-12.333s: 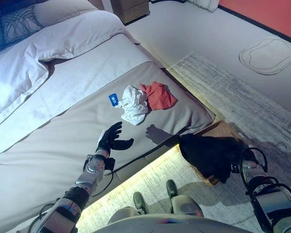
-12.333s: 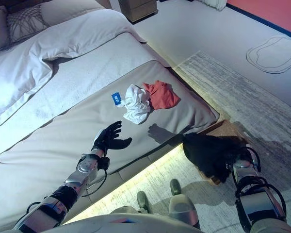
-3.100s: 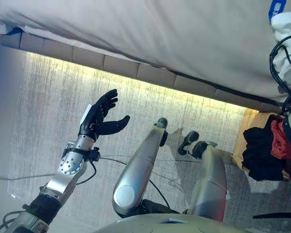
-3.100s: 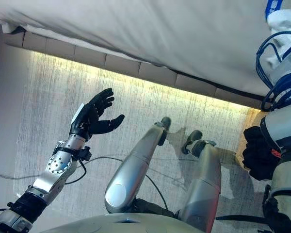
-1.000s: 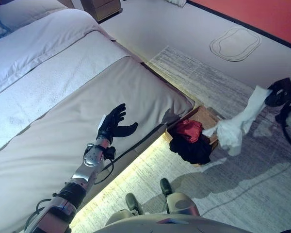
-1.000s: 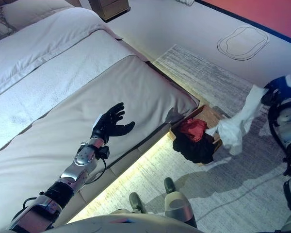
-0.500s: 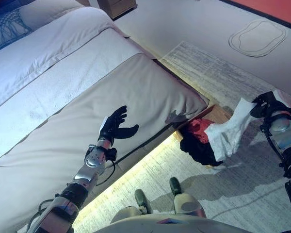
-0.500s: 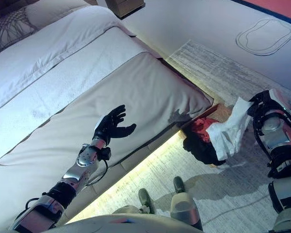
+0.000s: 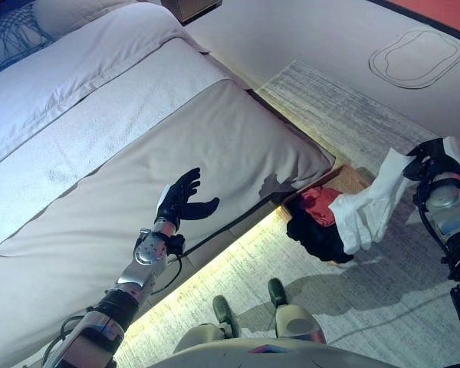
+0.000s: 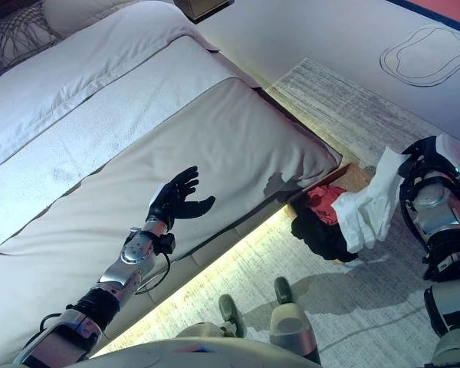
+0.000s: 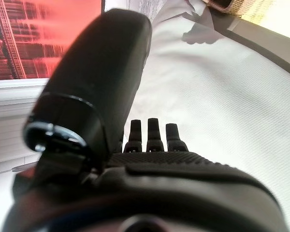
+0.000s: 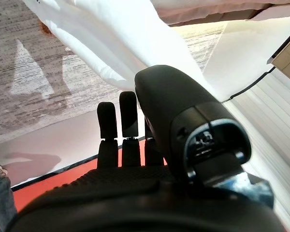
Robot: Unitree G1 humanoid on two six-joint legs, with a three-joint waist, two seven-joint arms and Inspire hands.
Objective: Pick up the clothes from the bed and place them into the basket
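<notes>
My right hand (image 9: 428, 159) is shut on a white garment (image 9: 368, 207), which hangs from it over the right side of the basket (image 9: 351, 178) on the floor by the bed's corner. The cloth also shows past the fingers in the right wrist view (image 12: 111, 34). A red garment (image 9: 320, 205) and a black garment (image 9: 314, 234) lie in the basket. My left hand (image 9: 180, 203) is open and empty, held just above the beige bedcover (image 9: 238, 146); its straight fingers (image 11: 154, 133) show in the left wrist view.
A striped grey rug (image 9: 383, 307) lies under the basket. White duvet and pillows (image 9: 31, 38) lie at the bed's head. A wooden nightstand (image 10: 203, 6) stands at the back. A light strip (image 9: 238, 245) glows along the bed base.
Since a second ago my right hand has held the hanging white garment almost still at the basket. The view has shifted a little. The left hand has stayed in place.
</notes>
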